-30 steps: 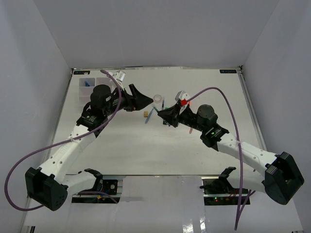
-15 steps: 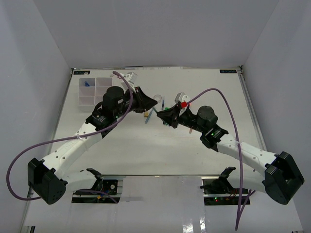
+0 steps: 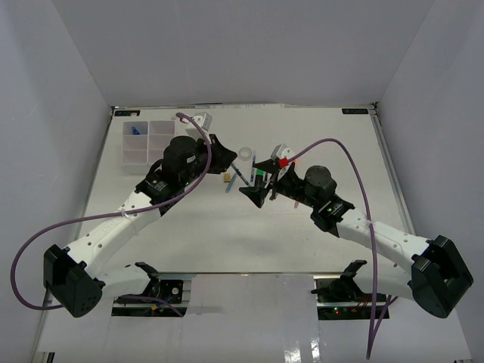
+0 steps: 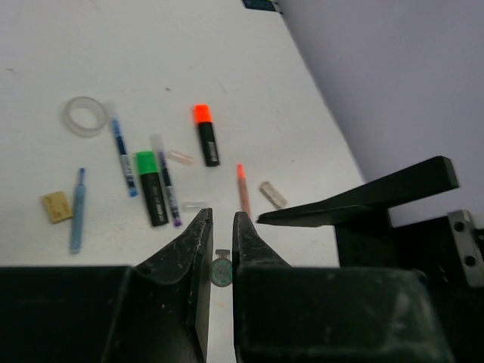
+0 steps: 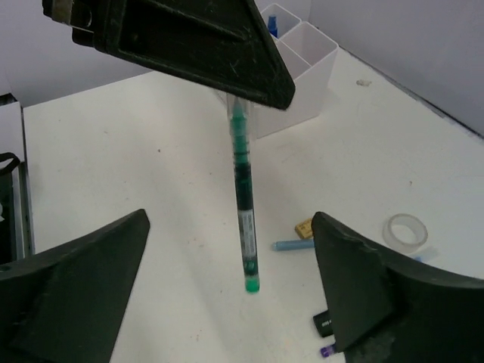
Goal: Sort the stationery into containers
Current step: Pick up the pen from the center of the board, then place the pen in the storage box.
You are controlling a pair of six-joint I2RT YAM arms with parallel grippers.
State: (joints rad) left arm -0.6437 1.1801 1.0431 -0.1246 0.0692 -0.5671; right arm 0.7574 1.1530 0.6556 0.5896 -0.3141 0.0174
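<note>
At the centre of the tabletop (image 3: 227, 234), the left tool (image 4: 221, 219) and the right tool (image 3: 255, 178) meet tip to tip. The left tool is closed on a green pen (image 5: 243, 219). In the right wrist view the pen hangs almost upright from its fingers, its lower end clear of the tabletop. The right tool is spread wide, with 1 finger on each side of the pen, and holds nothing. The organiser tray (image 3: 147, 140) sits at 10 o'clock from the tools, near the far-left corner, with a blue item (image 3: 134, 130) in its far-left compartment. The remaining stationery lies loose on the tabletop below the tools. In the left wrist view, reckoned from the tool tips, a tape ring (image 4: 84, 116) lies at 10 o'clock and an orange-capped highlighter (image 4: 206, 134) at 12 o'clock. A green-capped highlighter (image 4: 151, 187) lies just beside a blue pen (image 4: 121, 147). A white eraser (image 4: 273, 193) lies at 2 o'clock, and a brass clip (image 4: 57, 206) lies just beside a light blue pen (image 4: 76, 210) at 9 o'clock.
</note>
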